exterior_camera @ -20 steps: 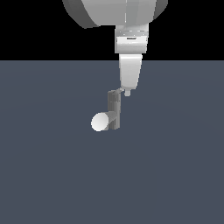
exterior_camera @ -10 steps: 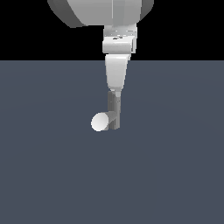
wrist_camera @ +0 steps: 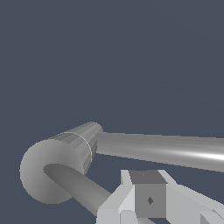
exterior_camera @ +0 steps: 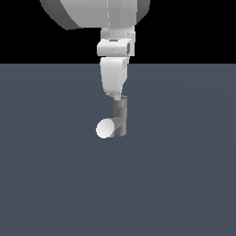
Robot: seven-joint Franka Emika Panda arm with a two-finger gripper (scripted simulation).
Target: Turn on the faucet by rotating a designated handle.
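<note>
Above the middle of the slate-blue worktop (exterior_camera: 184,184) I have the white pincer (exterior_camera: 118,97) hanging just over the small dark grey cylindrical faucet (exterior_camera: 120,117), whose pale round spout face points to the exterior view's left. I cannot tell whether its jaws are apart. The thin grey lever handle (wrist_camera: 162,148) lies beside the pincer. I judge contact comes next, then a sideways push.

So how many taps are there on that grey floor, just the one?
1. The faucet stands near the middle of the exterior view, right under the gripper, its white-ended spout pointing to that view's left. The arm hides little, so another is unlikely.
</note>
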